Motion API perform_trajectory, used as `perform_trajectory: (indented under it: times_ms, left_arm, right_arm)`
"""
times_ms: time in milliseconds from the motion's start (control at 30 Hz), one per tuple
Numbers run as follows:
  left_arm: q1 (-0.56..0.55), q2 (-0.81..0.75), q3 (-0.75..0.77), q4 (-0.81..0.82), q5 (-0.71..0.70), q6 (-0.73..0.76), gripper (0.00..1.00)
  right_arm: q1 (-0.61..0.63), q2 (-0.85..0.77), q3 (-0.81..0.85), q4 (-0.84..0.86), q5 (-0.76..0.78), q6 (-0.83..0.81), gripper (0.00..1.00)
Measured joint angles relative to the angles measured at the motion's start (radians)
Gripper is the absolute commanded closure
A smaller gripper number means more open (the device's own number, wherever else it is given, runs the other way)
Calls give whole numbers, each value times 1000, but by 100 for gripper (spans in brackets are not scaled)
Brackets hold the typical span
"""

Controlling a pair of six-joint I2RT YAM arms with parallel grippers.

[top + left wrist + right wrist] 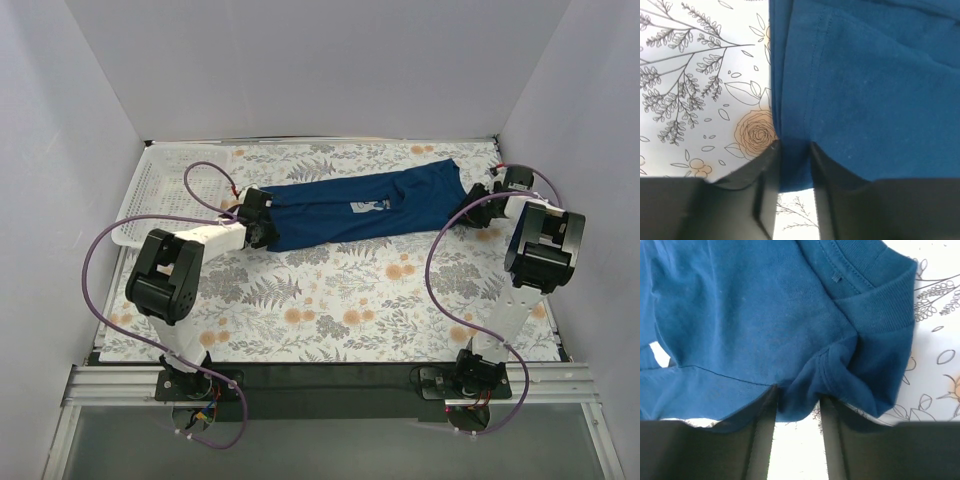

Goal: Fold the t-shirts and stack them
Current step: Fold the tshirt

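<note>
Floral cloth [330, 300] over the table, white walls [320, 60] on three sides, white tray [150, 195] at 10 o'clock. Navy shirt [370, 210] stretched long and narrow across the far half, 10 to 2 o'clock, with a small pale print mid-cloth. Left gripper closing on its 9 o'clock end, right gripper closing on it beside the ribbed collar.
</note>
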Motion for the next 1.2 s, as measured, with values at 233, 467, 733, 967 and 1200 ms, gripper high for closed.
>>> perform_trajectory:
  times_ms: [233,467,733,967,1200]
  left_arm:
    - [0,-3,-17,11,3,-1,100]
    - [0,-88,-108,3,23,-10,100]
    - [-23,-304,-248,-42,118,-56,100]
    - [-176,-508,-401,-58,209,-195,100]
    - [-394,-614,-550,-38,220,-404,94]
  right_arm:
    - [2,8,0,-2,6,-4,95]
    - [-10,0,-11,-8,29,-71,98]
    - [-41,-18,6,-104,72,-212,98]
    - [-49,-9,75,-172,121,-337,98]
    - [-56,-9,77,-214,132,-417,93]
